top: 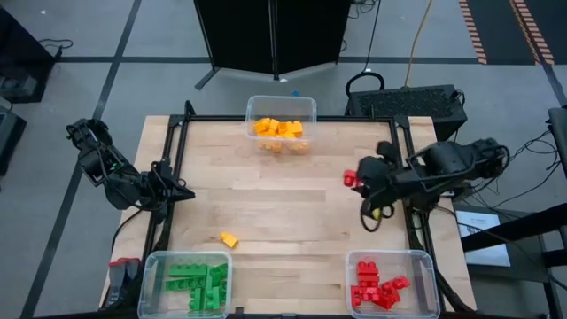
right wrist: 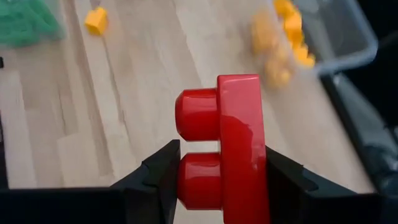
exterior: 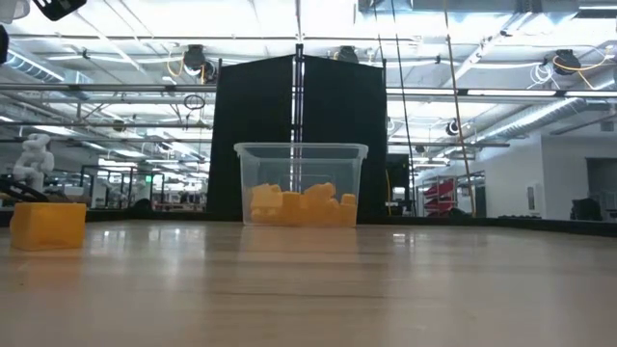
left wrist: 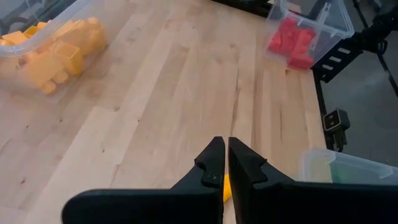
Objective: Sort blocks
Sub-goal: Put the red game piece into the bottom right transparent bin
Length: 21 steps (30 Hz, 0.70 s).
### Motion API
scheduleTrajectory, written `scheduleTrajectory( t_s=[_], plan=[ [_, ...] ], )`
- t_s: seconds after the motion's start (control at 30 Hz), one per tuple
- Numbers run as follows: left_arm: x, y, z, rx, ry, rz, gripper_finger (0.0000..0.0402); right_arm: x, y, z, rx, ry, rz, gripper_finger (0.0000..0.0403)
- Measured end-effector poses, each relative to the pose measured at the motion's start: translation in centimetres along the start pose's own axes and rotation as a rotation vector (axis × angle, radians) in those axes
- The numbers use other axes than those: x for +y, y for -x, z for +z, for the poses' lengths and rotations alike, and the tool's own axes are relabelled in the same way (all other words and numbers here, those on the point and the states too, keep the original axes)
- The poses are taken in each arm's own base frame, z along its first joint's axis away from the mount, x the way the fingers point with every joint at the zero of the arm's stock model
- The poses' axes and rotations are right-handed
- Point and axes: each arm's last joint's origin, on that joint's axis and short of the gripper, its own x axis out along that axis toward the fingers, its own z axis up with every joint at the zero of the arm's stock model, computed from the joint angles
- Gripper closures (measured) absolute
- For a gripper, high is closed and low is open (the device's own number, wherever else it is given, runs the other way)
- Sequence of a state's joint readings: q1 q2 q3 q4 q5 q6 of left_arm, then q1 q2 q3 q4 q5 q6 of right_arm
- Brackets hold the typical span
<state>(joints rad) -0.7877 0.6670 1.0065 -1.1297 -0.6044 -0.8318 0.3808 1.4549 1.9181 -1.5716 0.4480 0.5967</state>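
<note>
High view, left to right: left gripper (top: 182,192) parked at left table edge, fingers (left wrist: 214,165) clenched together, nothing between them. Green bin (top: 151,279) at near-left corner, full of green blocks (top: 200,283). Lone yellow block (top: 229,239) loose on wooden table (top: 283,213), just up and right of green bin, well apart from both grippers; shows at far left in low view. Yellow bin (top: 252,111) at far edge, centre, holding yellow blocks (top: 279,129). Right gripper (top: 354,180) over right side of table, raised, grasping a red block (top: 352,179); right wrist view: red block pinched between both fingers (right wrist: 155,177), two studs facing sideways. Red bin (top: 425,261) at near-right corner with red blocks (top: 376,285) inside, below right gripper in the high view.
</note>
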Motion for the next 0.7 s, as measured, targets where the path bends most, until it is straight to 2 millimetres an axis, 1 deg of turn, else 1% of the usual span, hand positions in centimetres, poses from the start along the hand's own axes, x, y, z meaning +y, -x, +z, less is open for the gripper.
scheduleTrajectory(
  t_s=[0.1,0.17,0.27,0.37,0.5,0.57,0.7],
  plan=[
    [0.0,0.0,0.0,0.0,0.0,0.0,0.0398,0.0,-0.2,-2.2,0.026,-0.068,0.009,0.0244],
    [0.0,0.0,0.0,0.0,0.0,0.0,0.0398,0.6,-0.4,-3.3,0.014,-0.099,0.044,0.0244],
    [0.0,0.0,0.0,-0.004,-0.001,0.005,0.0398,1.7,-0.8,-4.7,0.016,-0.123,0.084,0.0244],
    [0.0,0.0,0.0,-0.008,0.0,0.008,0.0398,2.9,-1.4,-6.4,0.054,-0.145,0.085,0.0244],
    [0.0,0.0,0.0,-0.009,0.0,0.009,0.0398,4.8,-2.0,-8.5,0.078,-0.188,0.12,0.0243],
    [0.0,0.0,0.0,-0.009,0.0,0.009,0.0398,5.7,-2.0,-9.4,0.083,-0.215,0.149,0.0243],
    [0.0,0.0,0.0,-0.009,0.0,0.009,0.0398,7.0,-1.4,-10.8,0.096,-0.288,0.192,0.0243]
  ],
)
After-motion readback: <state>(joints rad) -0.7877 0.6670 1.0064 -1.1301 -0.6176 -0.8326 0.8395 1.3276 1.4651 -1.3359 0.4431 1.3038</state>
